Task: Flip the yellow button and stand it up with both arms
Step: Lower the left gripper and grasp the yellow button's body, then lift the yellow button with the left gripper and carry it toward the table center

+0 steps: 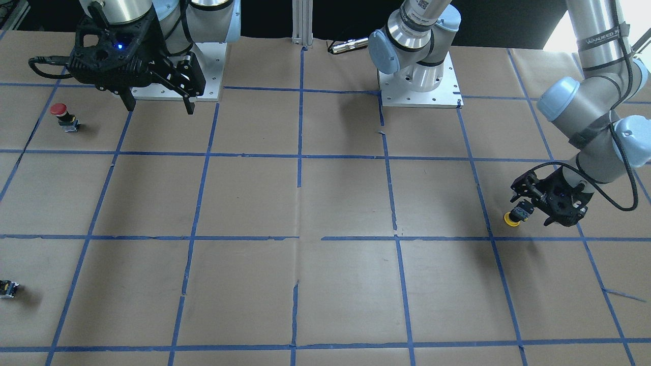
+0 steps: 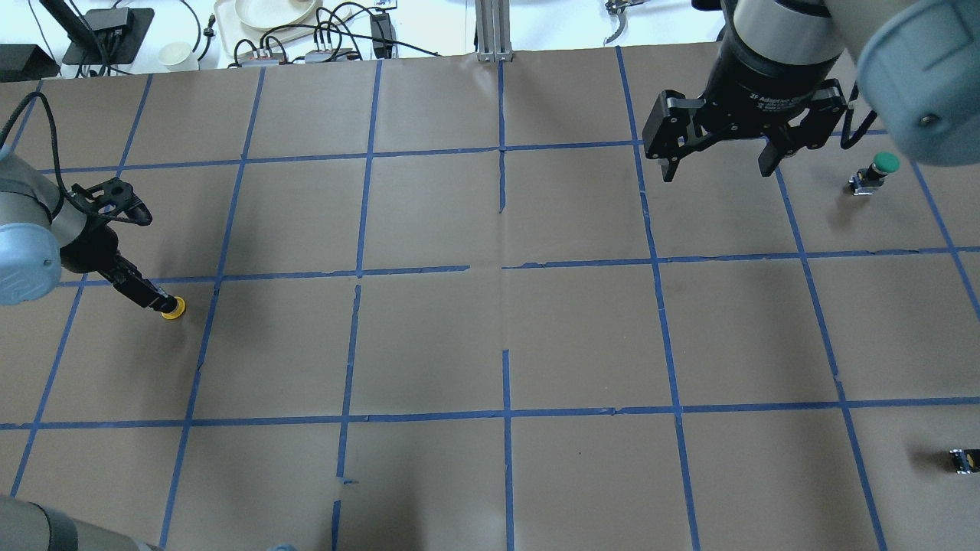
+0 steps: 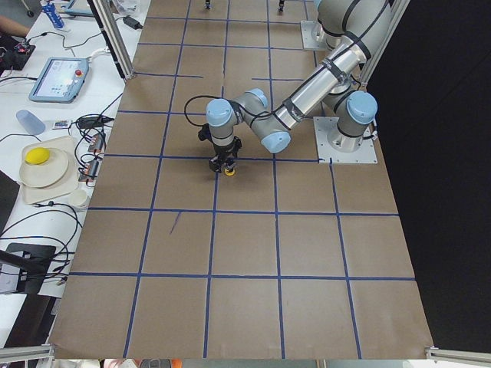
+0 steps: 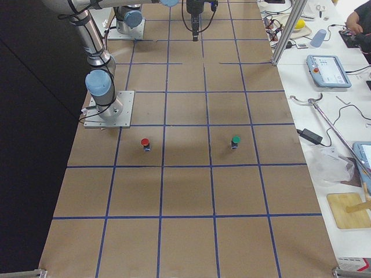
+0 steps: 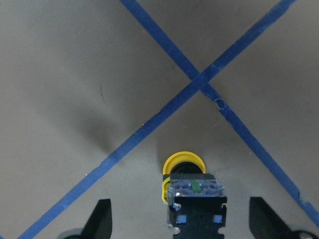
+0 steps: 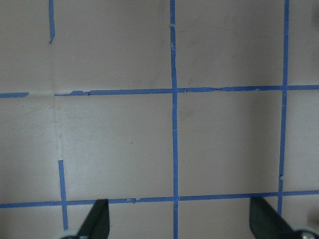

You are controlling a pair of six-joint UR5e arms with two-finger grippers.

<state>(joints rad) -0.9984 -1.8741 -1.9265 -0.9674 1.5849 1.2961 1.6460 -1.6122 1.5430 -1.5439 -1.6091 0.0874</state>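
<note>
The left gripper is seen spread wide, its two fingertips parted at the bottom corners of the wrist view, and nothing is clamped. Between them, bottom centre, the yellow button is found lying tilted, grey body toward the gripper, yellow cap pointed away toward a crossing of blue tape lines. No finger contact with it can be made out. In the front-facing view it sits at the right, mid-height, just above a horizontal tape line on the brown surface.

Over to the right gripper: it is held high at the upper right of the overhead view, opened wide and empty. A green button stands just to its right, a small dark switch piece at the lower right edge. A red button is spotted at the front view's upper left.
</note>
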